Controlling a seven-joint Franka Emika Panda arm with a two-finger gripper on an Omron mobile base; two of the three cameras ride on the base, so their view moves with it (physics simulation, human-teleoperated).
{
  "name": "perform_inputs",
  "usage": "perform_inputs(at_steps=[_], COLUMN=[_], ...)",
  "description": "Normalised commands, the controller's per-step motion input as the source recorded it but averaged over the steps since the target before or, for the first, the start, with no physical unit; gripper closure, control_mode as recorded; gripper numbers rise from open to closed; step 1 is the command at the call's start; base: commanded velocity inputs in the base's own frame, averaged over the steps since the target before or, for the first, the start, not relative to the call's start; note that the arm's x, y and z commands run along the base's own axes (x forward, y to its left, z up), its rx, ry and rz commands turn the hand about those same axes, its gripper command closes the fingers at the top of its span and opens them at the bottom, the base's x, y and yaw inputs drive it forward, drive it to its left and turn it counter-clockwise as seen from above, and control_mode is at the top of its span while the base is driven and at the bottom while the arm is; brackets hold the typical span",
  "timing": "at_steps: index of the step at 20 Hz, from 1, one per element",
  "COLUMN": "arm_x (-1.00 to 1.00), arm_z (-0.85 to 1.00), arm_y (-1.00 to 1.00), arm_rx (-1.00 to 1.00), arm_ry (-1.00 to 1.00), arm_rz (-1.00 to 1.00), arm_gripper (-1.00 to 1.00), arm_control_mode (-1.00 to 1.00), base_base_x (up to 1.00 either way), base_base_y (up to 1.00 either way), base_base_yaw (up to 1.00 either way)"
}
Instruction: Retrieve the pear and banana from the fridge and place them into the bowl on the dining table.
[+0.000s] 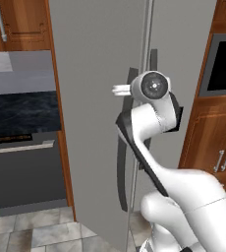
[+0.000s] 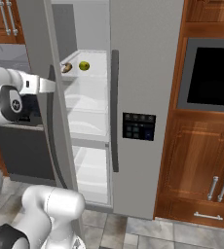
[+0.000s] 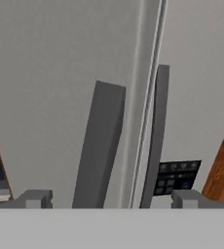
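You are looking at the fridge (image 2: 143, 73) with its left door (image 2: 43, 58) standing ajar; the pear (image 2: 84, 65) and banana (image 2: 66, 67) are lying side by side on the top glass shelf (image 2: 92, 75). The gripper (image 3: 111, 198) is hanging spread wide, empty, facing the door's dark handle (image 3: 98, 146). That door is partly blocking the shelves, with a black oven (image 2: 209, 75) to the right

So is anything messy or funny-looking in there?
Nothing is spilled or broken. The fridge has its left door swung ajar, and the pear and banana sit neatly on the top shelf. The pincer is open by the door's handle.
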Motion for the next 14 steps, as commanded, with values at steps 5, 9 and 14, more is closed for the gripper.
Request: perform_inputs(at_steps=[5,9,14], arm_x=[0.0,0.0,0.03], arm_z=[-0.06,-0.44,-0.6], arm_y=[-0.8,-0.88,-0.63], arm_rx=[0.3,0.44,0.49], arm_ry=[0.0,0.0,0.0], arm_rz=[-0.04,-0.08,-0.07], arm_gripper=[-1.0,-1.0,-1.0], arm_control_mode=[-1.0,-1.0,-1.0], base_base_x=[0.0,0.0,0.0], base_base_y=[0.0,0.0,0.0], base_base_yaw=[0.0,0.0,0.0])
